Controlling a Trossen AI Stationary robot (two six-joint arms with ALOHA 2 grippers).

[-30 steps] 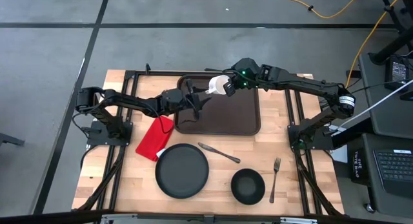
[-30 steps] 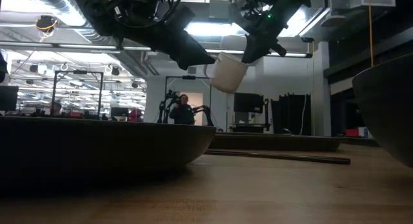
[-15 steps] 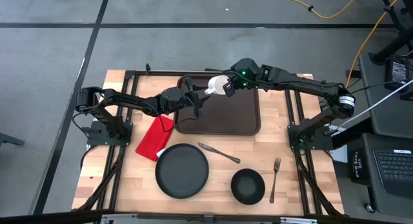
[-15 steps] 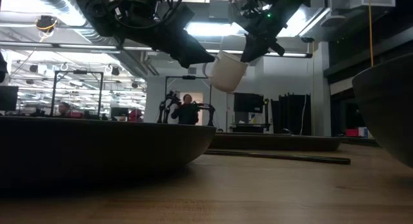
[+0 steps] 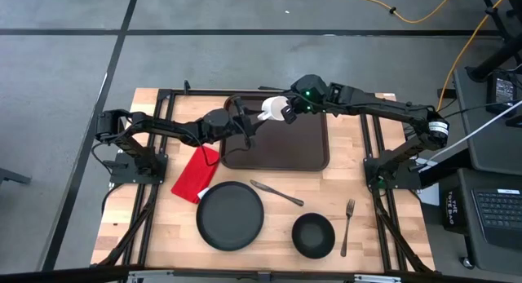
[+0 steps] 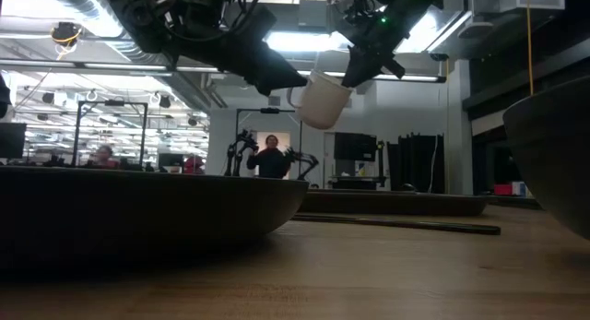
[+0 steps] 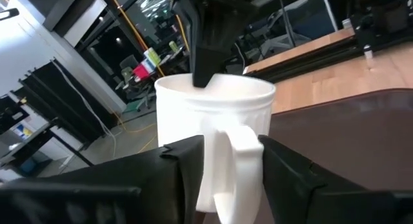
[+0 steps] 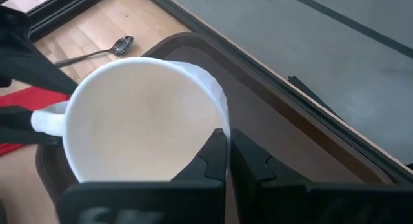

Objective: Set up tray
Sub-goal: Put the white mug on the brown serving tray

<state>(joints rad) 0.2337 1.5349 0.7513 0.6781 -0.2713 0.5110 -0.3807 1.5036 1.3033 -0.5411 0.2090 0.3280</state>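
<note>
readable text "THE TOTE BAG" at the right edge, a white label on the right arm, no brands, no numbers, no signs

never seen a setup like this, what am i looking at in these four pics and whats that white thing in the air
These show a two-armed robot at a wooden table. One camera looks straight down, one sits at tabletop height, and one rides on each wrist.

The white thing is a mug, held in the air over a brown tray. The right claw is shut on the mug's rim. The left claw has its fingers either side of the mug's handle.

Also on the table: a red napkin, a black plate, a black bowl, a knife, a fork and a spoon.
</note>
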